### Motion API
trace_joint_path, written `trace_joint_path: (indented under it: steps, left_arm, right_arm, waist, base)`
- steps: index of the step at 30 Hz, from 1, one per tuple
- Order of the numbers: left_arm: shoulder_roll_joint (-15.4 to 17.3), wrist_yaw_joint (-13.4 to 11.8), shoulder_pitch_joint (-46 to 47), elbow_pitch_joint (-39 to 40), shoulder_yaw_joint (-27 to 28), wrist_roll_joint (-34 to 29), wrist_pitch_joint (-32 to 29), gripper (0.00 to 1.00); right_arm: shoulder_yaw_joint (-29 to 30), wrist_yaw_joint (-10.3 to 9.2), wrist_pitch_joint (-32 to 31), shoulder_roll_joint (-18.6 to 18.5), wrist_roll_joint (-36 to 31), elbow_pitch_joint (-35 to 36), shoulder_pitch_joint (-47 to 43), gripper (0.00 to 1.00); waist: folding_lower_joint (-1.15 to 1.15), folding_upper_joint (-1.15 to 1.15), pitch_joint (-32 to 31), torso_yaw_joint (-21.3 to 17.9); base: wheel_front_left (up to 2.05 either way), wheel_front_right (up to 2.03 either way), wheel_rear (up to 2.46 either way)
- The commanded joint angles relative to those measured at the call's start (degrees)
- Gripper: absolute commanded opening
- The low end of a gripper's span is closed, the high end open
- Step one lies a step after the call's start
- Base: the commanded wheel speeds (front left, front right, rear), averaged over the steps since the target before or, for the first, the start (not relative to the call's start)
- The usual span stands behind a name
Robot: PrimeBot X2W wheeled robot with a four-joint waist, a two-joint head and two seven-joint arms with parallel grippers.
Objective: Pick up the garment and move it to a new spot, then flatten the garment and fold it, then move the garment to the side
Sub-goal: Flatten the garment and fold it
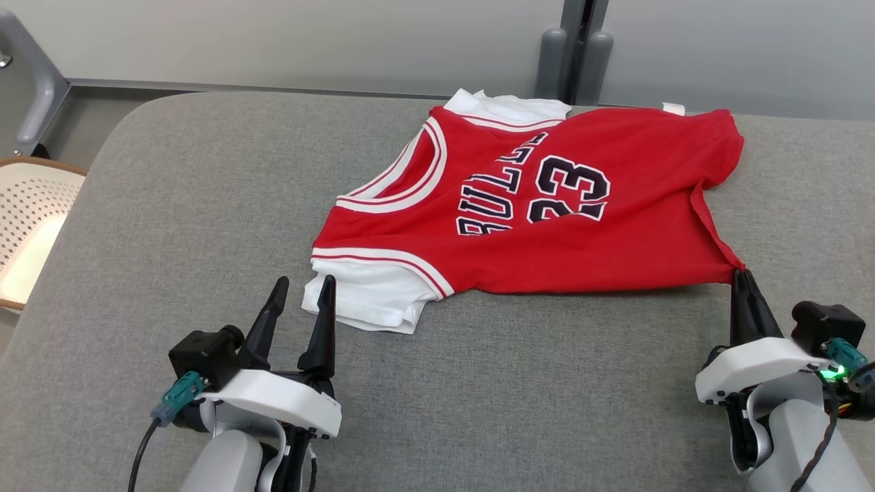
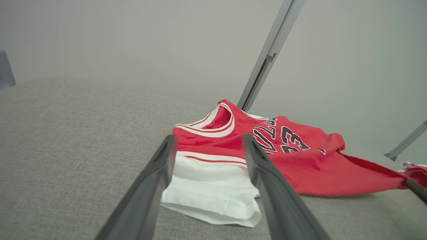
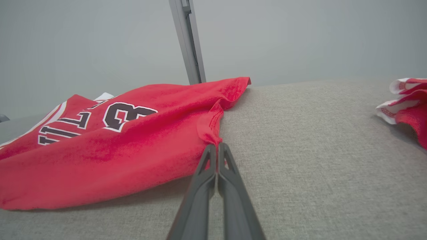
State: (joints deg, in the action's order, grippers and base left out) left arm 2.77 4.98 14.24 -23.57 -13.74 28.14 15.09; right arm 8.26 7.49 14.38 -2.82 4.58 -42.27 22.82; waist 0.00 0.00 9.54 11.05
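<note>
We are pinching the near hem corner of the red knit basketball jersey with white sleeves (image 1: pixel 581 253), which is lying spread on the grey fabric-covered surface (image 1: pixel 205 219), with our right gripper (image 1: pixel 743 277) closed on that corner. Our left gripper (image 1: pixel 305 281) is hovering wide open just beside the white sleeve (image 1: pixel 369 304). We are judging it should bite that sleeve's edge deeply before both arms lift evenly.

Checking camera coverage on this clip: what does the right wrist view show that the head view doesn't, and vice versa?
Right wrist view adds: a second red-and-white cloth on the grey cushion, at that view's right edge. Head view adds: the open left gripper by the white sleeve, and a perforated basket at left. Both: the red jersey, with the right gripper shut on its hem corner.
</note>
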Motion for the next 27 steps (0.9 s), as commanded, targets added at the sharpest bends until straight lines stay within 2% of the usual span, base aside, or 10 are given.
trace_joint_path:
  steps: [1,6,10,13,17,18,19,20,21,27]
  left_arm:
    - [0.3,-0.1,-0.6,0.0,0.3,-0.5,0.1,1.00]
    - [0.3,-0.2,-1.0,0.0,0.3,-0.4,0.1,1.00]
    - [0.3,-0.3,-1.2,-0.2,-0.2,-0.2,0.1,1.00]
    - [0.2,-0.3,-1.3,-0.2,-0.4,-0.1,0.1,1.00]
    - [0.3,-0.3,-1.5,-0.2,-0.4,-0.2,0.1,1.00]
    - [0.3,-0.4,-1.5,-0.2,-0.4,-0.1,0.1,1.00]
    - [0.2,-0.4,-1.6,-0.2,-0.4,-0.1,0.1,1.00]
    - [0.2,-0.4,-1.6,-0.2,-0.5,-0.2,0.1,1.00]
    - [0.2,-0.3,-1.5,-0.2,-0.4,-0.2,0.1,1.00]
    - [0.2,-0.2,-1.0,-0.3,-0.3,-0.4,0.1,1.00]
  right_arm:
    - [-0.2,0.00,0.4,-0.2,0.6,0.9,-0.4,0.00]
    - [-0.1,-0.01,-1.0,-2.3,2.4,5.1,-1.6,0.00]
    - [-2.5,0.01,-5.7,-5.0,4.8,8.1,-2.8,0.00]
    - [-4.0,-0.05,-9.8,-8.5,7.3,9.1,-4.5,0.00]
    - [-2.6,-0.04,-15.0,-9.6,11.0,8.8,-5.5,0.00]
    - [-1.6,-0.04,-15.7,-9.9,11.6,8.5,-5.7,0.20]
    - [-0.6,-0.04,-15.9,-10.4,11.4,8.4,-5.9,0.65]
    - [0.5,-0.05,-15.8,-10.6,11.2,8.1,-5.8,0.65]
    - [1.5,-0.04,-15.8,-10.3,10.8,7.6,-5.6,1.00]
    - [9.0,-0.01,-14.9,-10.4,4.3,3.9,-3.8,1.00]
  waist:
    - [0.00,0.00,-0.6,-0.6]
    - [0.00,0.00,-1.6,-1.8]
    - [0.00,0.00,-2.3,-2.0]
    - [0.00,0.00,-2.5,-1.9]
    - [0.00,0.00,-2.6,-1.8]
    - [0.00,0.00,-2.5,-1.7]
    - [0.00,0.00,-2.5,-1.7]
    - [0.00,0.00,-2.5,-1.7]
    - [0.00,0.00,-2.4,-1.7]
    - [0.00,0.00,-2.3,-1.6]
  base:
    - [0.00,0.00,0.00]
    - [0.00,0.00,0.00]
    - [0.00,0.00,0.00]
    - [0.00,0.00,0.00]
    - [0.00,0.00,0.00]
    - [0.00,0.00,0.00]
    - [0.00,0.00,0.00]
    - [0.00,0.00,0.00]
    - [0.00,0.00,0.00]
    - [0.00,0.00,0.00]
